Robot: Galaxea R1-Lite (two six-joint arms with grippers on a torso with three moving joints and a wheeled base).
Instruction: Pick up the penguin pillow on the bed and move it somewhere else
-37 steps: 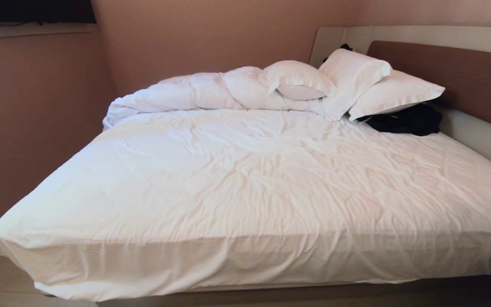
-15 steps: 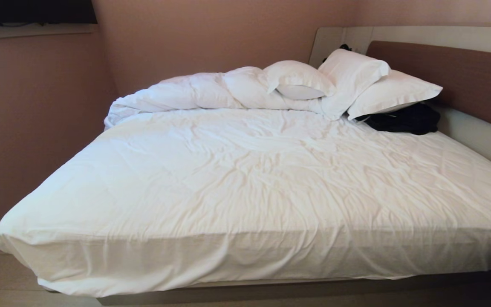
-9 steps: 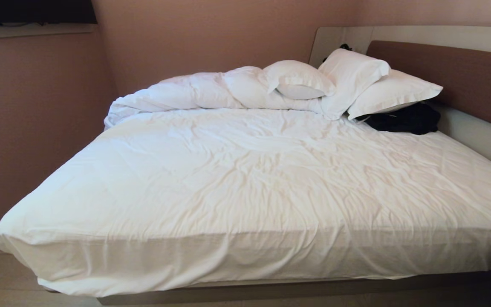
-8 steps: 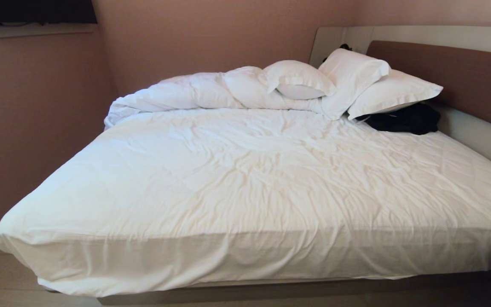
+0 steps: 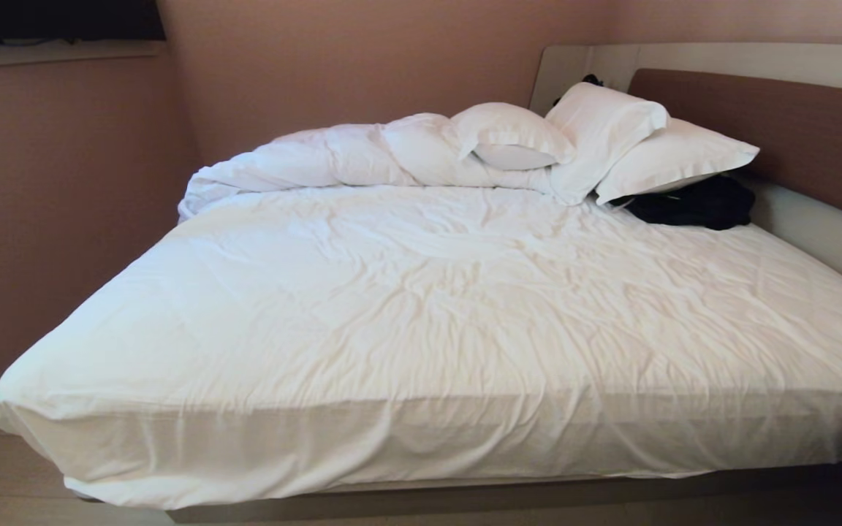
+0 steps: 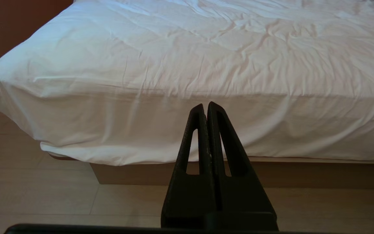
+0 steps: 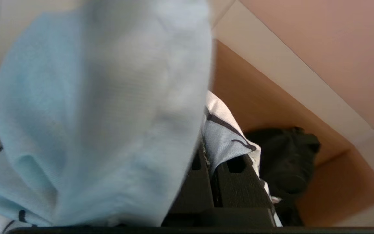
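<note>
The penguin pillow (image 7: 102,110) is off the mattress and hangs in the right gripper (image 7: 211,165), whose jaws are clenched on a fold of its light blue cover; neither shows in the head view, so where the pillow hangs relative to the bed (image 5: 421,307) cannot be told, though the brown headboard (image 7: 252,100) and a black bundle (image 7: 287,159) lie beyond it in the right wrist view. The chief risk is the grip itself: only a pinch of thin fabric appears to be caught, and the bulk of the pillow sags around the fingers, so a quick swing could let the cloth slip free and drop it. The hanging mass also fills most of the wrist view, which would make a clear landing spot hard to judge, and it could drag across the black bundle. The left gripper (image 6: 206,109) is parked with its fingers pressed together, empty, before the near long side of the bed.
</note>
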